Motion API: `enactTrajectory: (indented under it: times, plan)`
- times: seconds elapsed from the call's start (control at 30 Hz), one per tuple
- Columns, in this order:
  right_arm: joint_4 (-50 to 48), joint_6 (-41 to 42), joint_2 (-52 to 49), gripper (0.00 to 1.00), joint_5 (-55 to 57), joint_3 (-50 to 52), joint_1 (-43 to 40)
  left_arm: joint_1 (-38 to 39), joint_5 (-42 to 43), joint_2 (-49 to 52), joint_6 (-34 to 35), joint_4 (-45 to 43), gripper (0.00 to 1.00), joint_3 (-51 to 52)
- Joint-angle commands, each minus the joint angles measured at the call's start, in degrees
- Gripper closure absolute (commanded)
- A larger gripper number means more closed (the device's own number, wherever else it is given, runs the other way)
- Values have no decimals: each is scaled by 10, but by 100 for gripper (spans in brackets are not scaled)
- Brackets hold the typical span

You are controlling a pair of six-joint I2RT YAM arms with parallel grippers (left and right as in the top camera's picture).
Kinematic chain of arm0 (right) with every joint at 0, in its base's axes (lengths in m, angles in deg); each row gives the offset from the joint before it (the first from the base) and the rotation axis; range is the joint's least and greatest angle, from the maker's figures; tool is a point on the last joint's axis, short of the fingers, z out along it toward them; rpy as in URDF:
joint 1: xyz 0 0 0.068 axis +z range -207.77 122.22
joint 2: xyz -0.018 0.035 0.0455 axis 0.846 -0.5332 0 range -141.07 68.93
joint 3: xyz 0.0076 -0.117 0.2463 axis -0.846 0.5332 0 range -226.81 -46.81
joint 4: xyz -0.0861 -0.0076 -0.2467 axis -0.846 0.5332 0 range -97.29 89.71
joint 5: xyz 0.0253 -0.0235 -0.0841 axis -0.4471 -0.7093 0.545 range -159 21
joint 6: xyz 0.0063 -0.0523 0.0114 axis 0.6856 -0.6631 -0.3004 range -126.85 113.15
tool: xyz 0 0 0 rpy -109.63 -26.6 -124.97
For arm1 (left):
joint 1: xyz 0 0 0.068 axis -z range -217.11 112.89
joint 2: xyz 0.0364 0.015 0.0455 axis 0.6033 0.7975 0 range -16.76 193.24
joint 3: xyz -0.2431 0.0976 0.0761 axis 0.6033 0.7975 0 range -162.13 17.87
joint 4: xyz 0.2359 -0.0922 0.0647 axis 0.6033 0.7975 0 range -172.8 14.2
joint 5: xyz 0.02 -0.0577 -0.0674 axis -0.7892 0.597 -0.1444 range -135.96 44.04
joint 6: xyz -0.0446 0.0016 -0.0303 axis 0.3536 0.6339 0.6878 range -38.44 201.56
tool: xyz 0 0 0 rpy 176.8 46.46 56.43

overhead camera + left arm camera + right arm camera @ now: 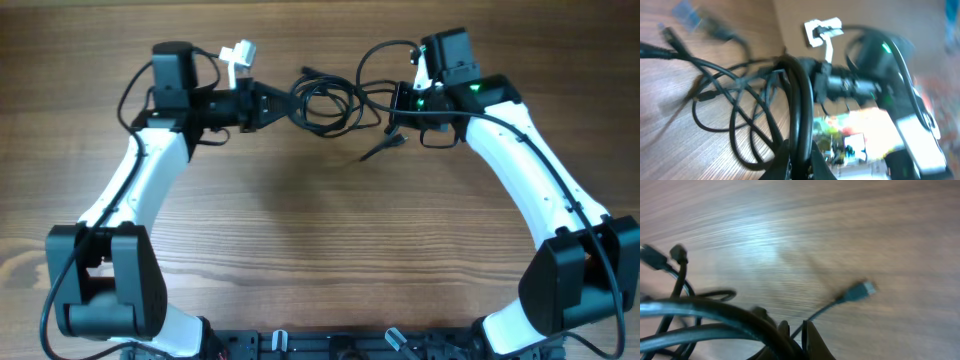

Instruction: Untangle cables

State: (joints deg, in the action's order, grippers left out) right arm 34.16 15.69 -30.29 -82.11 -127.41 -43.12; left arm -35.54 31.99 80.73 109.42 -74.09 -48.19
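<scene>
- Overhead view: the cables [322,100] hang as a loose bundle of dark loops over the far half of the wooden table [320,240], stretched between the two grippers.
- The left gripper [283,104] reaches into the bundle's left edge, and the right gripper [397,110] meets its right edge, so the loops span the gap between them.
- One loose strand leaves the right side of the bundle and runs toward the near edge, ending in a plug [380,150] that hangs above the wood just apart from the loops.
- Another short end [306,71] sticks out on the far side of the bundle.
- A green light [478,88] glows on the right arm, just right of the bundle.
- Left wrist view: the cables [795,90] fill the middle, with a thick black loop rising from the left gripper [801,155]. Its jaws are narrow and pinch that loop. Thinner loops spread to the left over the table [670,130], and the picture is blurred.
- Beyond the bundle the right arm shows with its green light [885,48].
- Right wrist view: the right gripper [796,332] has its jaws close together, clamped on the cables [715,310], whose thick cords sweep off to the left.
- A thin strand leads up and right from the bundle to the plug [864,289], which hangs above the table [840,230].
- Two small ends [679,252] show at the left edge of this blurred view.
</scene>
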Motion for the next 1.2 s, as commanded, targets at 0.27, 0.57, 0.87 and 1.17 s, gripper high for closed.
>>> enactTrajectory:
  times: [0.27, 0.57, 0.87, 1.17]
  plan:
    - [-19, -161, 63, 96, -140, -64, -35, -37, 82, -7, -129, 12, 96, -6]
    - [7, 12, 245, 96, -20, -97, -43, -37, -274, -7, -83, 162, 96, -6]
    - [-32, -19, 344, 96, -96, -97, -43, -37, -506, -7, -44, 229, 96, -6]
    - [-63, -12, 438, 96, -133, -102, -43, -37, -570, -7, -44, 256, 87, -6]
